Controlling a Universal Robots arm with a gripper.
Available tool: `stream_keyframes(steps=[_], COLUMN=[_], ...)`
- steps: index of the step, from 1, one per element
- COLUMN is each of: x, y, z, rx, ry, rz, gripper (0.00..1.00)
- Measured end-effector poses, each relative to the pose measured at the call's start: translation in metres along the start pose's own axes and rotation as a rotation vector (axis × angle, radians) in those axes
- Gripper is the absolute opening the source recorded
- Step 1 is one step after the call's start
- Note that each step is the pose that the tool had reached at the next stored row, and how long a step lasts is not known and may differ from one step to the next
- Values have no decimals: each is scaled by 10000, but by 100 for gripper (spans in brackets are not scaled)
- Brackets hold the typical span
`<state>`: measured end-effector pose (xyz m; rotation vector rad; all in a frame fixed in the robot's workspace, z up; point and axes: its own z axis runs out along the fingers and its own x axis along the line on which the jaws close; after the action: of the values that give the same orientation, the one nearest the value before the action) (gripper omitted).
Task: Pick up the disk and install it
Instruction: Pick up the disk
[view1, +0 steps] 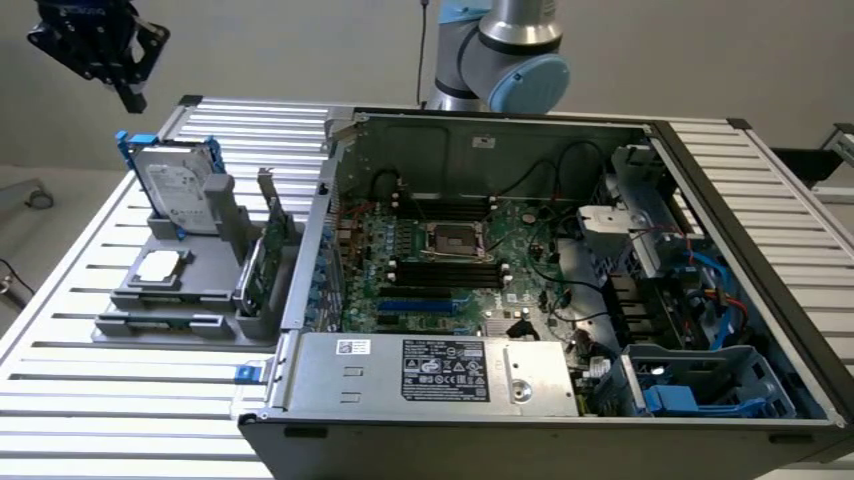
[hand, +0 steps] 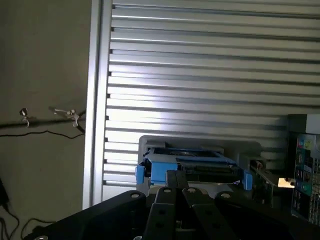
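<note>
The disk (view1: 180, 185), standing up in a grey holder (view1: 171, 292) on the slatted surface (view1: 80, 400), exterior view's left, wrist view looking down on its blue edge, gripper (view1: 131, 100) above it, fingers pressed together, holding nothing, silver chip (view1: 158, 265) lying in the holder, open computer case (view1: 534, 125) beside.

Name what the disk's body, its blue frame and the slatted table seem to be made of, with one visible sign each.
The disk body: probably metal, silver-grey with a dull sheen. Its blue frame: likely plastic, bright even colour, moulded tabs. The table: apparently aluminium, pale ribbed slats catching bright reflections.
</note>
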<state>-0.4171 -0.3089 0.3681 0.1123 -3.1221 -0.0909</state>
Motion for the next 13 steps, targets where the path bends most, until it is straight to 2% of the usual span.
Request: stream_keyframes(steps=[13], x=[-1], y=[-1], z=[18], rx=[34], ry=[138], rz=[-2356], gripper=[11])
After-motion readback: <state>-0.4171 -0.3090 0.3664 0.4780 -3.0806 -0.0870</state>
